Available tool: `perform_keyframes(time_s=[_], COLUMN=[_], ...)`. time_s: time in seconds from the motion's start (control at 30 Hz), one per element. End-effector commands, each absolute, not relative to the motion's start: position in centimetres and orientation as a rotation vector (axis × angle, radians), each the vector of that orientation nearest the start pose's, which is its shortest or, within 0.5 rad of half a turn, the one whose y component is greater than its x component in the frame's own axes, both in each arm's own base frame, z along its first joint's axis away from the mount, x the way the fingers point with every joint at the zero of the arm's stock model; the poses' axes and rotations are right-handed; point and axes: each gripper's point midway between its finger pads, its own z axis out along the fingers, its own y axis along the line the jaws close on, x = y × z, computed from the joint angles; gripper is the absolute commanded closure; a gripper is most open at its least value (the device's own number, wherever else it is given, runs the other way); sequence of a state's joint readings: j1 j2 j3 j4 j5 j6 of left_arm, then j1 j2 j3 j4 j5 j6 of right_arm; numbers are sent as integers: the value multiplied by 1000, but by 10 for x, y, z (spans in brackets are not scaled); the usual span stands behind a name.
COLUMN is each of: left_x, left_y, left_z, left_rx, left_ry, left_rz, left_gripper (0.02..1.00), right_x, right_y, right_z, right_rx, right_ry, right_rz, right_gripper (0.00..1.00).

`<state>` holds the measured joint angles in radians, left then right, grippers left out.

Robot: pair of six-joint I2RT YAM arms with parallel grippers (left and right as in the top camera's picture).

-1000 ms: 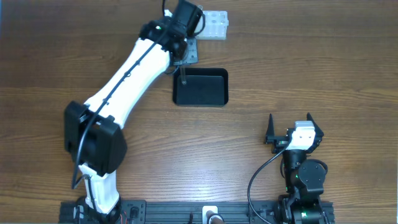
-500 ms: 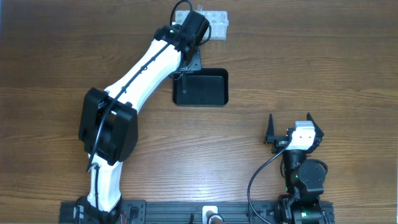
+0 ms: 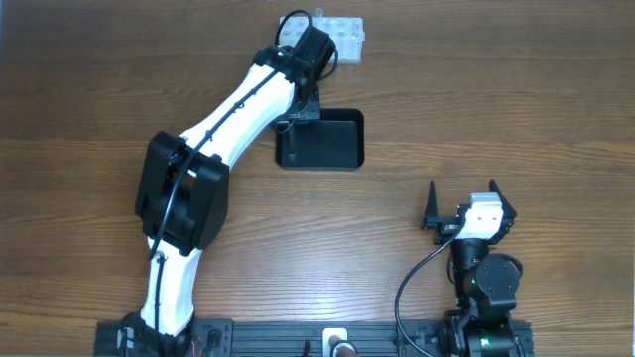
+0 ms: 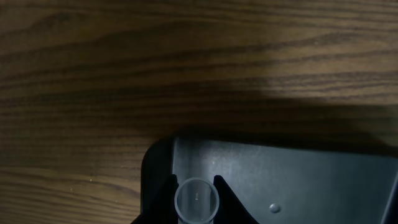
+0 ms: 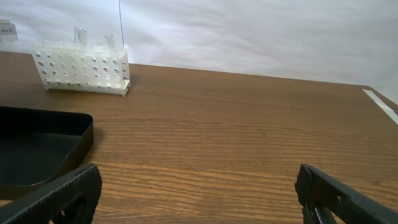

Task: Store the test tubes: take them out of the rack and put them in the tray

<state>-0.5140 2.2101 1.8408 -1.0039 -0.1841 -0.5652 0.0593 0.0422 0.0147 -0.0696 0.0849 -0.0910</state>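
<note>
The black tray (image 3: 337, 147) lies in the middle of the table, and the white test tube rack (image 3: 339, 40) stands behind it. My left gripper (image 3: 296, 114) hangs over the tray's back left corner, shut on a clear test tube (image 3: 292, 137) that points down. In the left wrist view the test tube (image 4: 197, 200) shows end-on between the fingers, just inside the tray (image 4: 280, 180) corner. My right gripper (image 3: 463, 210) rests open near the front right, holding nothing. The right wrist view shows the rack (image 5: 82, 68) with tubes standing in it, and the tray (image 5: 37, 146) nearer.
Bare wooden table surrounds the tray and rack. A pale wall (image 5: 249, 37) rises behind the rack. The left arm's white link (image 3: 233, 114) stretches diagonally across the table's left half.
The left arm has drawn back toward the front from the rack, carrying the test tube over the tray's left corner. The right arm has stayed still.
</note>
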Motion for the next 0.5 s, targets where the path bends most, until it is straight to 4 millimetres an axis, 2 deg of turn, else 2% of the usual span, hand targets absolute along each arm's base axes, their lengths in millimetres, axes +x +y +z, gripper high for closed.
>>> perform_keyframes(time_s=[0.03, 0.17, 0.23, 0.27, 0.33, 0.5], left_x=[427, 425, 424, 424, 425, 428], left_y=[-203, -205, -205, -205, -205, -207], left_z=[44, 40, 39, 39, 39, 45], left_rx=[-84, -81, -81, -81, -81, -84], left_ry=[2898, 2915, 2918, 2918, 2918, 2897], left_rz=[116, 104, 101, 101, 101, 83], left_gripper=[939, 925, 862, 787, 713, 667], right_x=[247, 247, 247, 247, 247, 247], right_y=[0, 0, 0, 0, 0, 0], right_z=[152, 152, 152, 152, 152, 152], right_rx=[-68, -68, -68, -68, -68, -68], right_ry=[1665, 1665, 1665, 1665, 1665, 1665], right_rz=[-99, -99, -98, -98, -99, -99], right_gripper=[12, 7, 7, 7, 9, 9])
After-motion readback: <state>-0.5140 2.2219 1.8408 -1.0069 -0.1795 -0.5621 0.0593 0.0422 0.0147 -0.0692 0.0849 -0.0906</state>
